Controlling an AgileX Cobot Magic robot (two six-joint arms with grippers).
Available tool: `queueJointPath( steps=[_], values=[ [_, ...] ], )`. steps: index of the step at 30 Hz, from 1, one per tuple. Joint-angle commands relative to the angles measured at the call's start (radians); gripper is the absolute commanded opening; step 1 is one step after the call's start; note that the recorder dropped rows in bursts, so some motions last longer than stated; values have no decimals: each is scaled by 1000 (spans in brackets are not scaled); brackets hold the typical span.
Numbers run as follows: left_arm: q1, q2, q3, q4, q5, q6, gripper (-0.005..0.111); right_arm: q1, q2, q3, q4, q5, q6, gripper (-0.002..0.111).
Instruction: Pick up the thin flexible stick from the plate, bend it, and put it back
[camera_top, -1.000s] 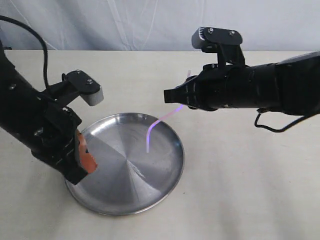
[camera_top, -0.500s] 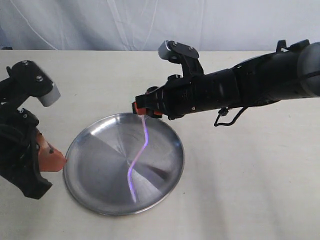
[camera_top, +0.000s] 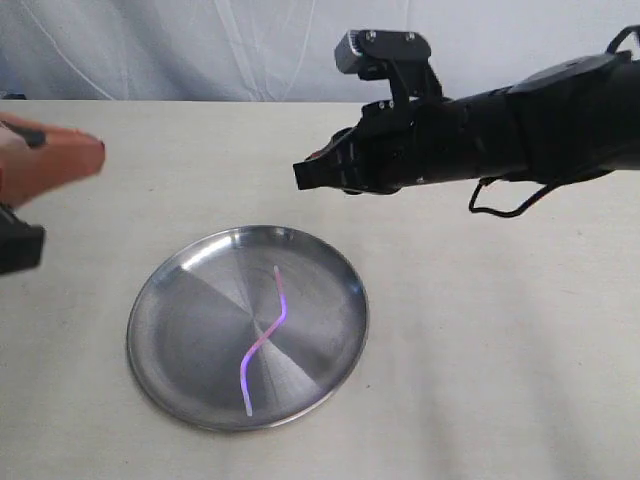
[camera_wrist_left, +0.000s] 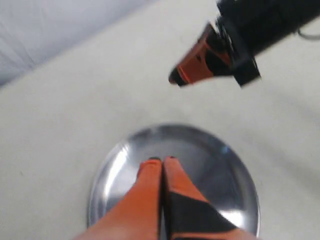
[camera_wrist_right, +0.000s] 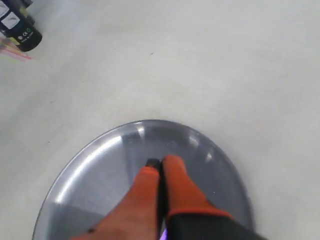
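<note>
Pink stick (camera_top: 264, 334) lies loose in plate (camera_top: 185, 330), kinked into shallow S, running far-to-near just right of ctr. R gripper (camera_top: 303, 175) hovers above plate's far rim, fingers pressed together, nothing betw them. L gripper (camera_wrist_left: 161, 161) off at left edge, likewise pinched, empty. Judgement: bend + put-down look done. Next: arms pull clear, no contact w/ stick.

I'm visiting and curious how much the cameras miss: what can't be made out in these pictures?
Exterior view: the left jaws are blurred and cut off by the left edge.
Left wrist view: blurred; the shut left jaws cover much of the plate, hiding the thin flexible stick.
Right wrist view: the right jaws hide nearly all the stick; a dark object at the edge is cut off.
</note>
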Motion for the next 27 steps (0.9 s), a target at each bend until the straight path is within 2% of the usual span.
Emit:
queueJointPath(
  steps=[1, 4, 7, 13, 20, 27],
  values=[
    [0, -98, 6, -69, -202, -12, 0, -3, -145, 1, -320, 22, 234, -1],
    [0, -106, 6, -67, -273, -27, 0, -3, -257, 37, -502, 9, 380, -1],
    [0, -98, 6, -32, -278, -27, 0, -3, -370, 104, -582, -10, 464, -1],
    [0, -94, 6, -27, -185, -27, 0, -3, -562, 229, -584, 40, 489, -1],
    [0, -94, 6, -27, -182, -27, 0, -3, -637, 237, -584, 88, 491, -1],
    [0, -94, 6, -27, -182, -27, 0, -11, -745, 241, -637, -8, 493, -1]
  ],
)
